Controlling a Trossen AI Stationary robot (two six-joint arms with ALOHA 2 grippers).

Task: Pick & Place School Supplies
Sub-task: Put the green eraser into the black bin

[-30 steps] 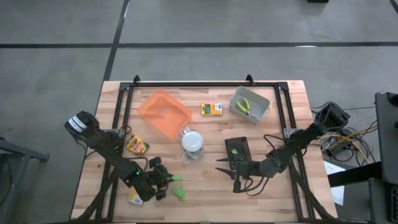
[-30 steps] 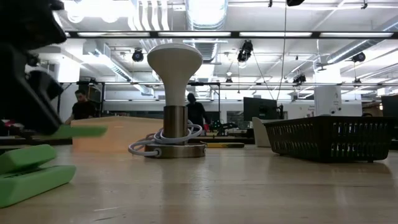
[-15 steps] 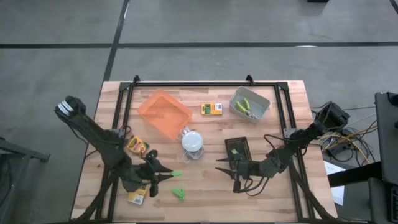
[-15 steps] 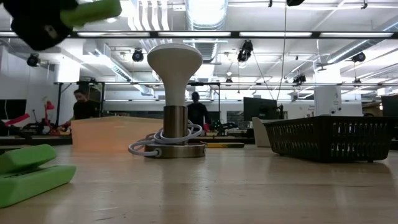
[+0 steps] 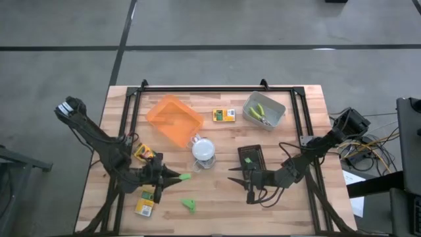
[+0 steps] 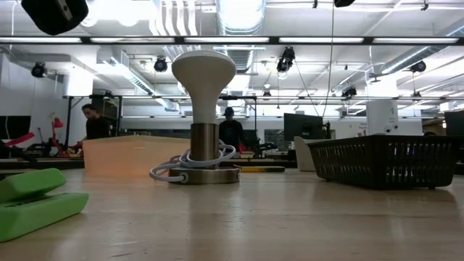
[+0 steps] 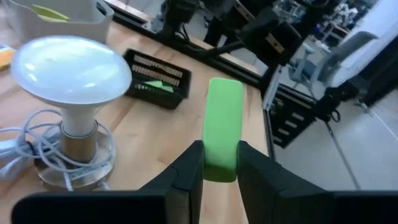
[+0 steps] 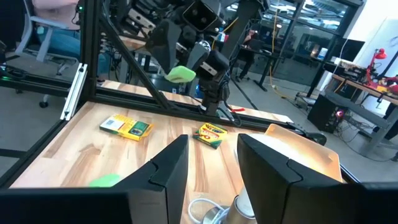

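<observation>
Two dark, near-black arms of slender tube links joined by bulkier rounded joints, each ending in a two-finger gripper: left gripper (image 5: 172, 176), right gripper (image 5: 236, 174). Fingers (image 7: 186, 177) matte black, flat and blocky with squared edges and smooth inner faces; a pale grey-white cap on the left arm's outermost joint. Thin black cables looped along the links, most visibly near the right arm's base, with boxy dark wrist housings behind both sets of fingers.
</observation>
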